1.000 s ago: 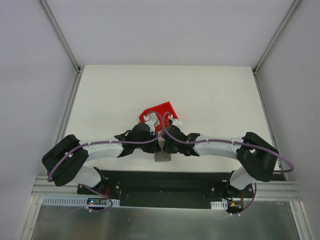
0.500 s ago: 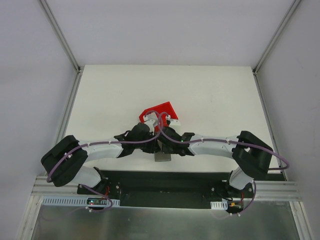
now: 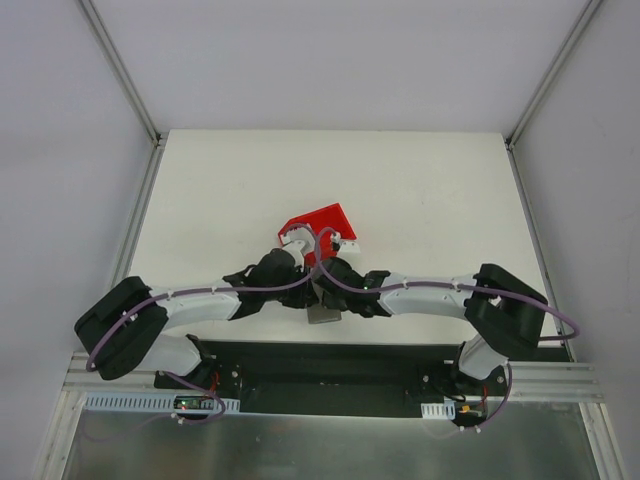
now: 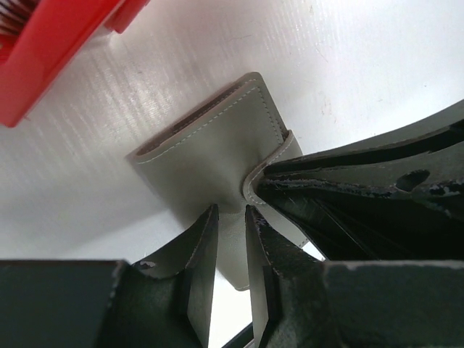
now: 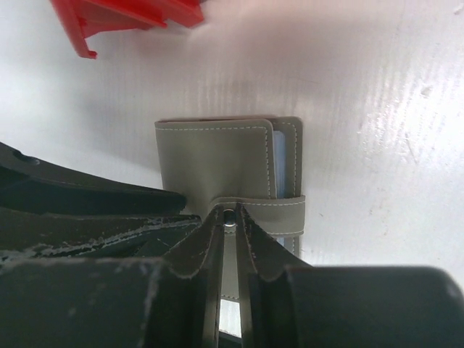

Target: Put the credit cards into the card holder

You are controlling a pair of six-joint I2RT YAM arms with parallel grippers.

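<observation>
We think we are snapping the card holder (image 5: 214, 156) shut; right claw (image 5: 229, 217) pinches its strap (image 5: 279, 210), lower middle; left claw (image 4: 228, 235), we cannot tell; next, press it down flat.

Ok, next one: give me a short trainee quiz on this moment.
1. True or false: the wallet is inside the red bin.
2. The right end effector pinches: A) the wallet's strap, B) a loose card, C) the bin's rim.
3. Fill in: the left end effector is at the ___.
Key: 1 false; 2 A; 3 wallet.
</observation>
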